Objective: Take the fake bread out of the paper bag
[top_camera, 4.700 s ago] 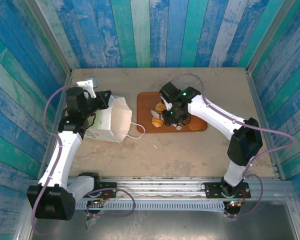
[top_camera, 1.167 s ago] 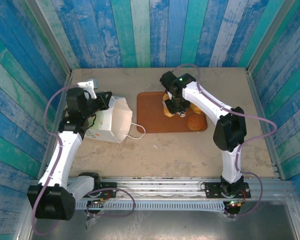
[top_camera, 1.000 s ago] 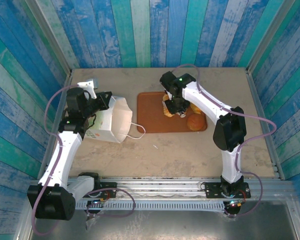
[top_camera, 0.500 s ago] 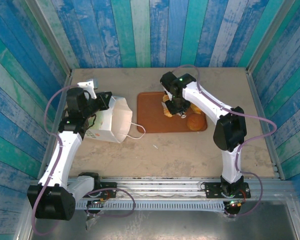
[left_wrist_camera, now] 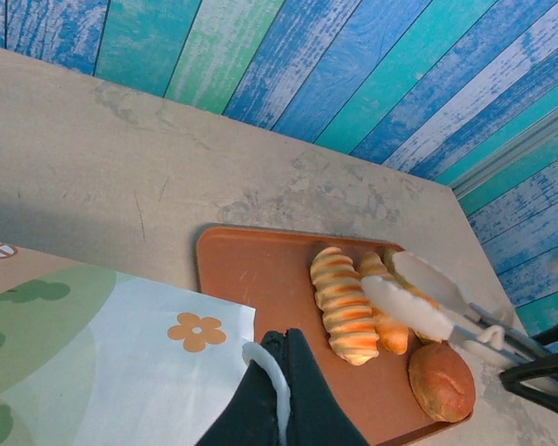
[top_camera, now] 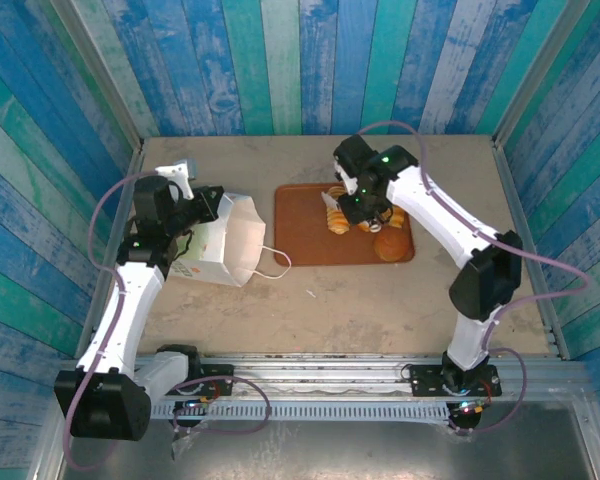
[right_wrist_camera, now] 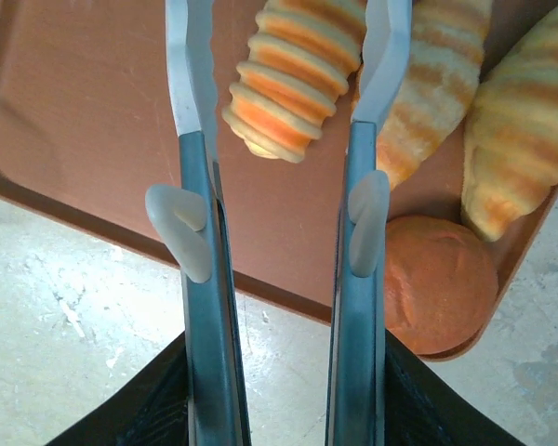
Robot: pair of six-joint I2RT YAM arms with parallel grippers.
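Observation:
The white paper bag [top_camera: 223, 243] lies left of the tray with its mouth facing right; its flower print [left_wrist_camera: 195, 332] shows in the left wrist view. My left gripper [top_camera: 206, 205] is shut on the bag's thin white handle [left_wrist_camera: 277, 390] at the upper rim. Several pieces of fake bread lie on the tray: a ridged croissant [top_camera: 332, 213] [right_wrist_camera: 293, 84], two striped pieces [right_wrist_camera: 516, 158] and a round bun [top_camera: 390, 245] [right_wrist_camera: 437, 283]. My right gripper [top_camera: 352, 207] [right_wrist_camera: 286, 37] stands open above the tray, its fingers either side of the ridged croissant, which rests on the tray. The bag's inside is hidden.
The reddish-brown tray [top_camera: 298, 232] [left_wrist_camera: 251, 279] sits mid-table. A loose white handle loop [top_camera: 273, 262] trails from the bag onto the beige tabletop [top_camera: 360, 295]. Blue and green plank walls [top_camera: 300, 60] close in the back and sides.
The right arm has carried a ridged croissant to the back of the tray and left it lying there, then drawn up and right. Left arm and bag have not moved.

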